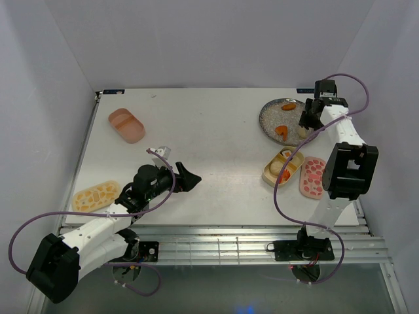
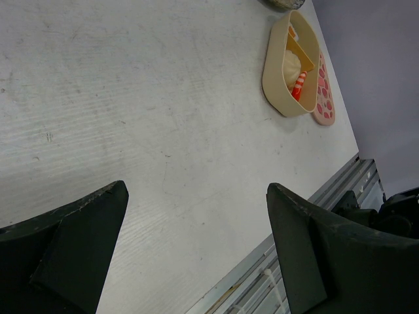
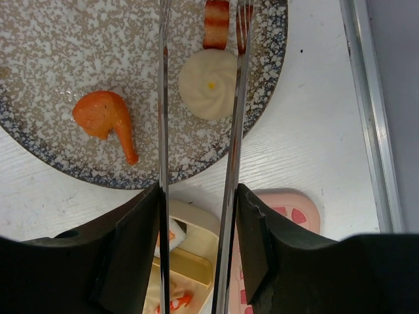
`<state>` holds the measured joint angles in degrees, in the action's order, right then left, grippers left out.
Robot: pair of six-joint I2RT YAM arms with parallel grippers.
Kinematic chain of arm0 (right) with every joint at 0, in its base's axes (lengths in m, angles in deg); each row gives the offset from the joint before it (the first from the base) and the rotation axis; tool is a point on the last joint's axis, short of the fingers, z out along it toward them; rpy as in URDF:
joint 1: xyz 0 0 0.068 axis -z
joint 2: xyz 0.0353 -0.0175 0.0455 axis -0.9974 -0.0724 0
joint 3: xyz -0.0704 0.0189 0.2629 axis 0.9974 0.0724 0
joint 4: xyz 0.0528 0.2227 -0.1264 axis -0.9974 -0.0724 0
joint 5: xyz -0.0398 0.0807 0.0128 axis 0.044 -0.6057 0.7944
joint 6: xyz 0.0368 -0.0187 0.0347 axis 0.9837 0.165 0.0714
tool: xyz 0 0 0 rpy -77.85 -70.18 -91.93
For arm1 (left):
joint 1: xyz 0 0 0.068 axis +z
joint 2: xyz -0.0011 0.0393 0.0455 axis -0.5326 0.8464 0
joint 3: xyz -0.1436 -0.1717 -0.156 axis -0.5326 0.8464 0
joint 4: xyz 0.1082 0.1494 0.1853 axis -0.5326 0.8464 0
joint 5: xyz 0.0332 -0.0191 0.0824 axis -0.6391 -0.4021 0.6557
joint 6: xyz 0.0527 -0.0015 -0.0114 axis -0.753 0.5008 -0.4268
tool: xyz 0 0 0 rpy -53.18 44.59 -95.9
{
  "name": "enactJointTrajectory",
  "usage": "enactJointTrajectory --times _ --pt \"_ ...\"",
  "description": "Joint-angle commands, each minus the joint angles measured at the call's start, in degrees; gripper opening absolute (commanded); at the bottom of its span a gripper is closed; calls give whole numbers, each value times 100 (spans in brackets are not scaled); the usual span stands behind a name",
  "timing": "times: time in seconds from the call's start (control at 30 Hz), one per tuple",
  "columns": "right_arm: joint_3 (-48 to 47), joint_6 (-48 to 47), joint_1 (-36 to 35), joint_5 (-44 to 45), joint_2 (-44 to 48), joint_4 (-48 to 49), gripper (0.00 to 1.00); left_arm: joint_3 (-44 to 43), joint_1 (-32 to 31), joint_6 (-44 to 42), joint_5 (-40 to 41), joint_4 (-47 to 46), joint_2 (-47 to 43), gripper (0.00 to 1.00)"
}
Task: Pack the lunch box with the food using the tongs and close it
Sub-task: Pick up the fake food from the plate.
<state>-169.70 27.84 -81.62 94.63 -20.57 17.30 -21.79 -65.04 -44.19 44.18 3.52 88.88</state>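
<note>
The right gripper (image 3: pixel 196 216), clamped on the tongs (image 3: pixel 162 98) whose blades straddle the cream bun (image 3: pixel 208 84) on the grey plate (image 3: pixel 52 39), should squeeze evenly and low before lifting toward the tan tray (image 1: pixel 268 175) nearby, while the left gripper (image 2: pixel 196 196) gapes wide, empty

Silvery tongs (image 3: pixel 162 98) flank the cream bun (image 3: pixel 209 84); the tan tray (image 2: pixel 275 82) holds food pieces (image 2: pixel 292 64).

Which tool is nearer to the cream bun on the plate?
Right. The right tool hangs at the edge of the plate, its tongs passing either side of the cream bun; the left tool is far off, across the table.
</note>
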Motion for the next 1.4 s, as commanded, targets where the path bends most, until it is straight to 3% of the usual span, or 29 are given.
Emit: enactJointTrajectory --times 0.0,0.23,0.97,1.37 --pt "-411 -90 25 -109 -151 -86 53 -88 -36 -36 -56 -12 -81 98" --pt "-509 -213 25 198 -371 -324 52 -97 -36 -18 -29 -12 -98 98" --pt "-930 -319 17 -390 -635 -306 39 -71 -36 -53 41 15 -195 98" --pt "-1036 -530 -273 -575 -723 -69 37 -71 -36 -62 76 32 -213 98"
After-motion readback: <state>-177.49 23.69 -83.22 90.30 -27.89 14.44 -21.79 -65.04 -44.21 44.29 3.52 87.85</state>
